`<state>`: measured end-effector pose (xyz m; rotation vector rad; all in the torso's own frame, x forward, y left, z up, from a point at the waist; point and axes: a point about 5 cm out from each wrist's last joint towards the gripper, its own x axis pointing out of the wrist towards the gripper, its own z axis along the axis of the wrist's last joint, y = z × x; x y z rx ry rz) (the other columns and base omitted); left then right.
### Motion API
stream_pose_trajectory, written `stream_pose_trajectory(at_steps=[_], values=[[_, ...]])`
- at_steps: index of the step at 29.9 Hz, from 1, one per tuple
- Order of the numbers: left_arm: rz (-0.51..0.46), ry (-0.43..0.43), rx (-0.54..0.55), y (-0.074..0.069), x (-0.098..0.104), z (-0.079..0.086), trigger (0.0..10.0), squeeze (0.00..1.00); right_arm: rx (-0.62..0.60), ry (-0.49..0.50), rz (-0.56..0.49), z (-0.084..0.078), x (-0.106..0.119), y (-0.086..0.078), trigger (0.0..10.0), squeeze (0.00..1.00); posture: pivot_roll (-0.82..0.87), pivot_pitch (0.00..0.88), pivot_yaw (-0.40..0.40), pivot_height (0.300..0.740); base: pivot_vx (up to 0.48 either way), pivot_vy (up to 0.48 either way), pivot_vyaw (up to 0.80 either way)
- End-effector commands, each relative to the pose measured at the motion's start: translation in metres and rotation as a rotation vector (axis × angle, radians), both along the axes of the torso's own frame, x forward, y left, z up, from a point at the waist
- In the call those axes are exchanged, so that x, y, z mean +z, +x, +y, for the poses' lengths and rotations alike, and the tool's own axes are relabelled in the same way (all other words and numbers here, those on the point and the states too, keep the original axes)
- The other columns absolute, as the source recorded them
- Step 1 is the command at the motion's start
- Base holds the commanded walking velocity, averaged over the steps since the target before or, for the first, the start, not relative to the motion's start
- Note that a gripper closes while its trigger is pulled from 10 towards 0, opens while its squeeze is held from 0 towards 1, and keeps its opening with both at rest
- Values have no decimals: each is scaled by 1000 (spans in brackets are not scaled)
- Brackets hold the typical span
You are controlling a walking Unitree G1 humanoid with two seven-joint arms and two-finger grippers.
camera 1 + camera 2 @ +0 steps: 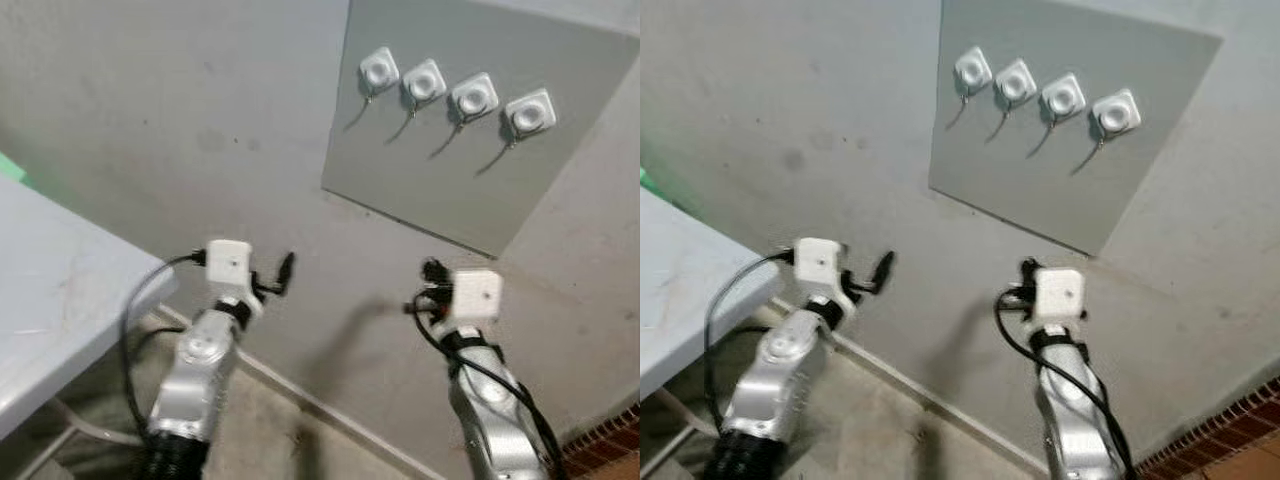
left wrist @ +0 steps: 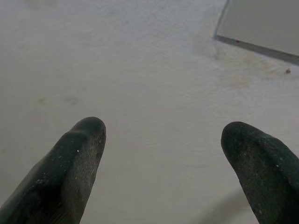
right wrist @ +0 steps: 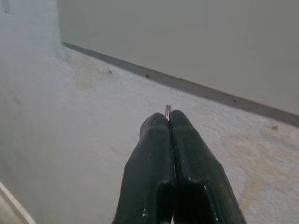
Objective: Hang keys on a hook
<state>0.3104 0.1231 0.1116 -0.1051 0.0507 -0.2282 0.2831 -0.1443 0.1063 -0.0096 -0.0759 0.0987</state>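
Note:
A grey board (image 1: 450, 180) on the wall carries a row of white hooks (image 1: 424, 80), each with a thin metal prong below it. My right gripper (image 3: 168, 119) is shut, and a thin sliver of metal (image 3: 167, 110), part of the keys, pokes out between its fingertips; the rest of the keys is hidden. That gripper (image 1: 432, 272) is raised toward the wall, below the board's lower edge. My left gripper (image 2: 163, 135) is open with nothing between its fingers. It is held up (image 1: 278, 275) facing bare wall, left of and below the board.
A white table (image 1: 60, 290) stands at my left, close to the left arm. A pale baseboard (image 1: 300, 395) runs along the foot of the wall. Brick-patterned flooring (image 1: 610, 440) shows at the lower right.

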Motion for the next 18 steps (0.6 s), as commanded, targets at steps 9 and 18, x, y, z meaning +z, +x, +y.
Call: stream_pose_trajectory(at_steps=[9,18], values=[[-116,80,-166,-6,19,-30,10000,0,4,4,-20,-7,4,1,10000,0,75,9,-79,740,0,0,0],[-199,137,-281,-10,33,-47,10000,0,58,20,-76,-6,18,6,10000,0,75,2,-77,740,0,0,0]])
